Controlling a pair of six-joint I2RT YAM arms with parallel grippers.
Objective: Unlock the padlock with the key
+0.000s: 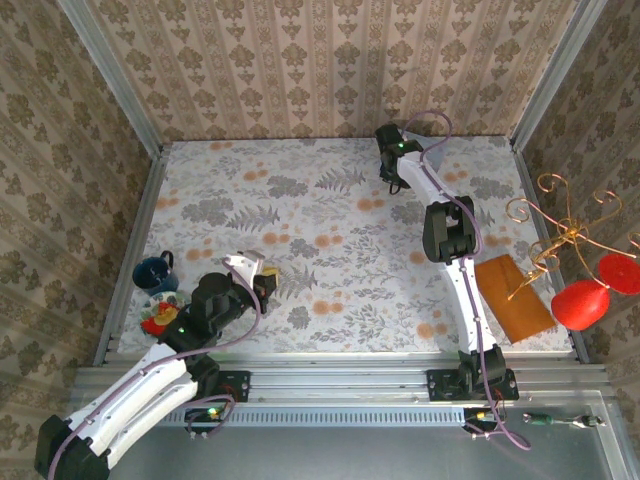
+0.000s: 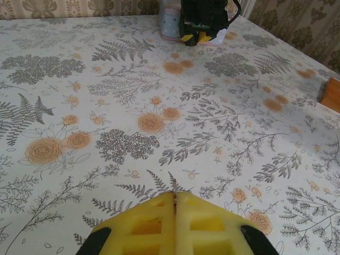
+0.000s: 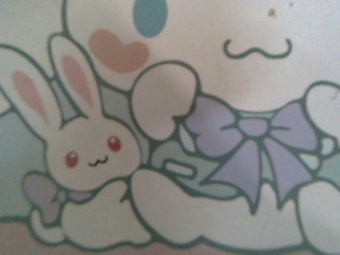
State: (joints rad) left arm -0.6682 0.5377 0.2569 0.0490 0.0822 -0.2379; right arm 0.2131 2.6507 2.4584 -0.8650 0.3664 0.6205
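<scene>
Arms in unlike poses. Left arm folded low over the near-left bench (image 1: 330, 230), elbow back by its base, left hand (image 1: 268, 272) aimed across the floral cloth toward the far right. Right arm stretched long from its base to the far edge, wrist bent over, right hand (image 1: 392, 172) pointing down.

Left wrist view: yellow pads (image 2: 207, 226) pressed together. A thin metal sliver, apparently the key (image 2: 173, 187), is pinched in the seam and pokes out forward, clear of the bench. Same view catches the right hand (image 2: 197, 36) at the far end, yellow tips down at a pale tin (image 2: 168, 22); cannot tell whether those tips stand apart or together. Corner of an orange board (image 2: 332, 94) at the right edge.

Right wrist view: tin lid (image 3: 175, 133) very close and blurred, with a white rabbit and a lilac bow drawn on it.

Top view adds a blue mug (image 1: 153, 272) left of the left hand and a gold wire stand (image 1: 560, 240) over the board at near right.
</scene>
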